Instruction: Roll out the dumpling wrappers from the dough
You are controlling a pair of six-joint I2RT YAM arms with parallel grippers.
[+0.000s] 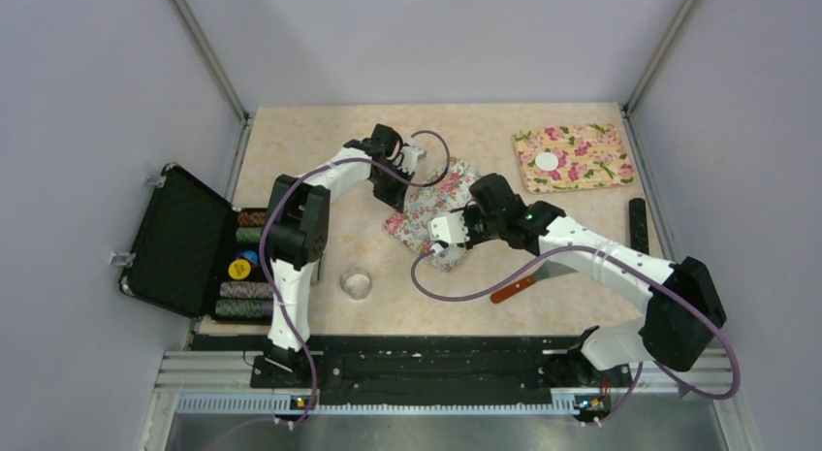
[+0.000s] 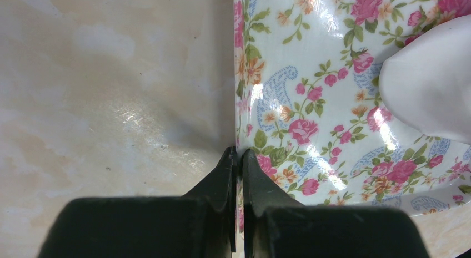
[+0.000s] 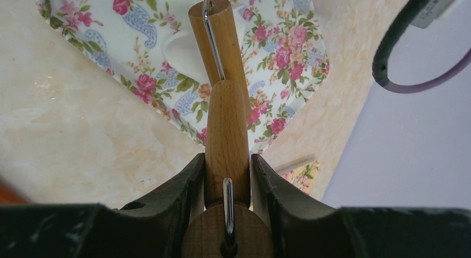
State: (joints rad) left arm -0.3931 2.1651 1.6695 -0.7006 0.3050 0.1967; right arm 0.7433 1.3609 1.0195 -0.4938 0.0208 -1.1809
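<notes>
Left gripper [image 2: 239,152] tight on mat [image 2: 311,75] edge, right gripper [image 3: 226,158] tight on roller [image 3: 228,119] — dough [image 3: 178,55] beneath, bowl [image 1: 357,283] nearby.

The worktop [image 1: 291,141] is peach with cloudy marks. One mat [image 2: 311,102] is white with pink roses and blue swirls; the other mat [image 1: 586,160] is yellow with pink flowers. The dough [image 2: 427,97] is white, the rolling pin [image 3: 226,130] light brown.

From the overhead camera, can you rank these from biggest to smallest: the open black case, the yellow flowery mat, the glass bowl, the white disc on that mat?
1. open black case
2. yellow flowery mat
3. glass bowl
4. white disc, which looks only slightly smaller than the bowl, so that last pair is close.
</notes>
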